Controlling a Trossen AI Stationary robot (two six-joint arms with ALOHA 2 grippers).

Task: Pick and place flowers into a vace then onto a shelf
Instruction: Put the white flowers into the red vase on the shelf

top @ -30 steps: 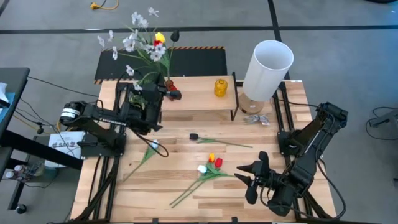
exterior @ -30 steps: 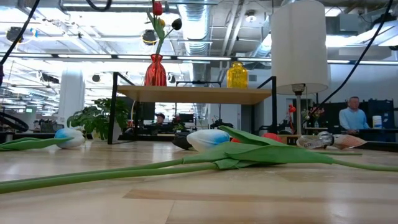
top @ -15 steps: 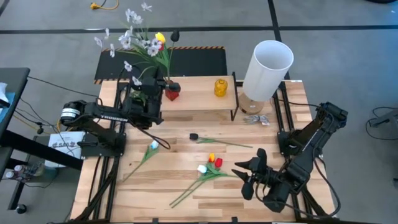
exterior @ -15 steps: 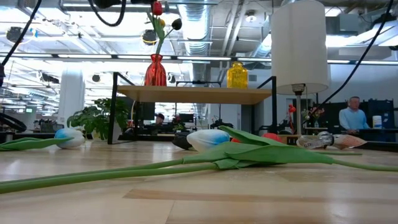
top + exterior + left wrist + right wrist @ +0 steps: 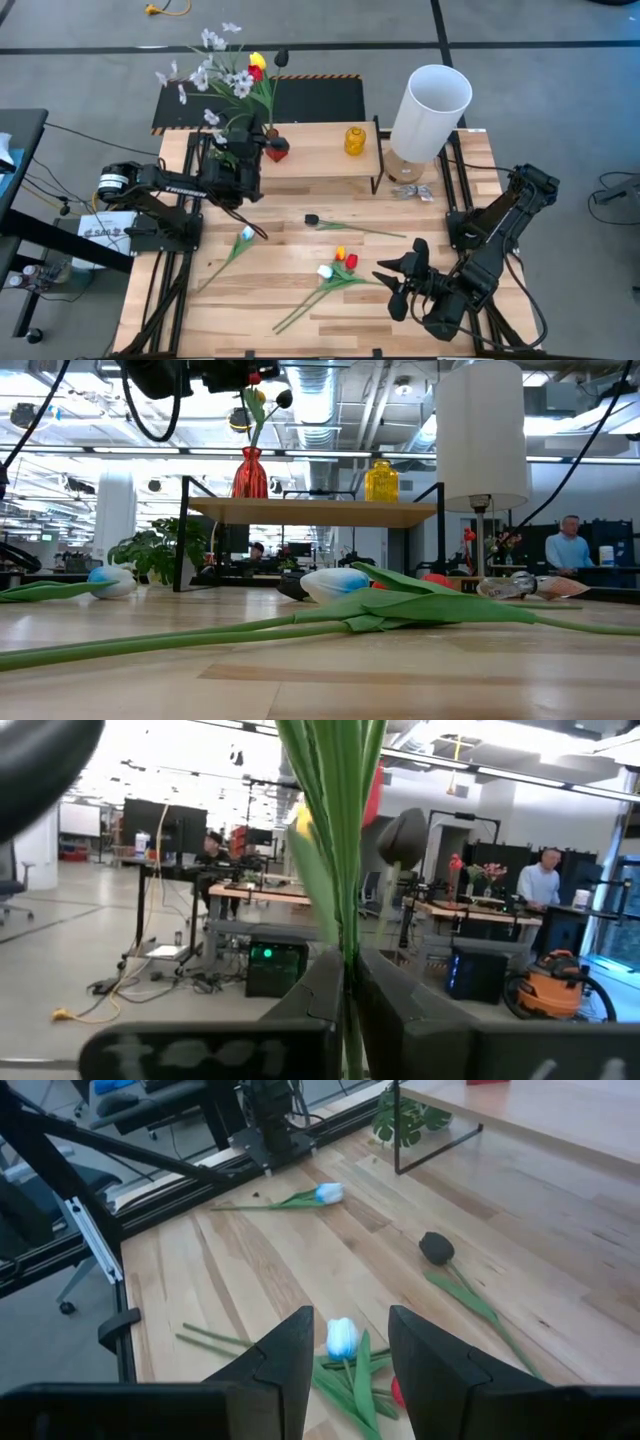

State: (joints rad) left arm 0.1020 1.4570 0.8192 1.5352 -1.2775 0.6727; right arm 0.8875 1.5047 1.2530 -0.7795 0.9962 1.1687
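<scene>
1. Left arm: it reaches from the table's 9 o'clock edge toward 11 o'clock, forearm level above the left end of the shelf [image 5: 320, 160]. The left gripper [image 5: 250, 150] is pinched together on the green stems [image 5: 340, 840] of a spray of small white blossoms [image 5: 210, 70], which fans outward past the table's far edge.
2. Red vase [image 5: 276, 150]: it stands on the shelf just beside the left gripper, at its 3 o'clock, holding red, yellow and black tulips [image 5: 258, 66]. In the low view the vase [image 5: 250, 473] is upright with the gripper dark above it.
3. Yellow vase [image 5: 355, 140]: upright on the shelf, at about 12 o'clock of the table.
4. Loose flowers on the table: a white tulip [image 5: 247, 233] at 9 o'clock of centre; a black tulip [image 5: 313, 219] near centre; a bunch of white, orange and red tulips [image 5: 338, 264] at 6 o'clock.
5. White lamp [image 5: 430, 110]: at the table's 1 o'clock corner, beside the shelf's right end.
6. Right arm: folded low at the table's 4 o'clock corner, wrist pointing toward 9 o'clock. The right gripper [image 5: 400, 280] hovers just beside the bunch with its fingers [image 5: 290, 1360] apart and nothing between them.
</scene>
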